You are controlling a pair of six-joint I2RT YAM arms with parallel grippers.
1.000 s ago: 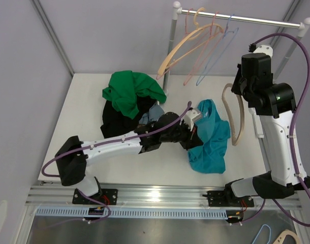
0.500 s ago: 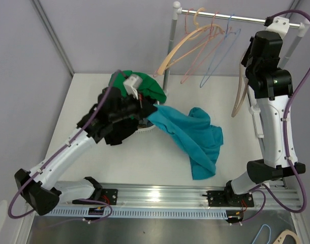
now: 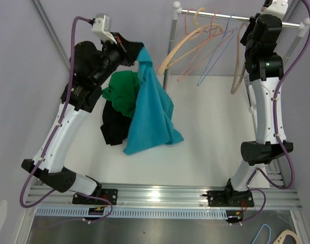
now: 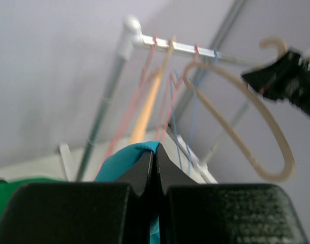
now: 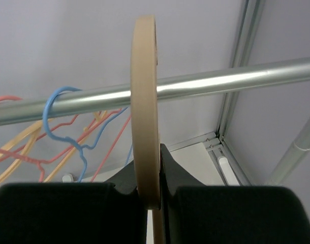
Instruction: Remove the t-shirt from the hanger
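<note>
White table [image 3: 211, 152] under rail [image 3: 236, 19] — we note left gripper [image 4: 156, 152] clamping t-shirt [image 3: 150, 112] left of it, right gripper [image 5: 151, 162] pinching hanger [image 5: 145, 91] at rail.

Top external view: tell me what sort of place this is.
Probably a robotics lab cell staged for laundry work: plain panels around a white table, a metal clothes rail carrying hangers, a heap of clothes.

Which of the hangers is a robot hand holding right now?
The thick beige hanger, pinched in the right hand; the other hangers hang free on the rail.
</note>
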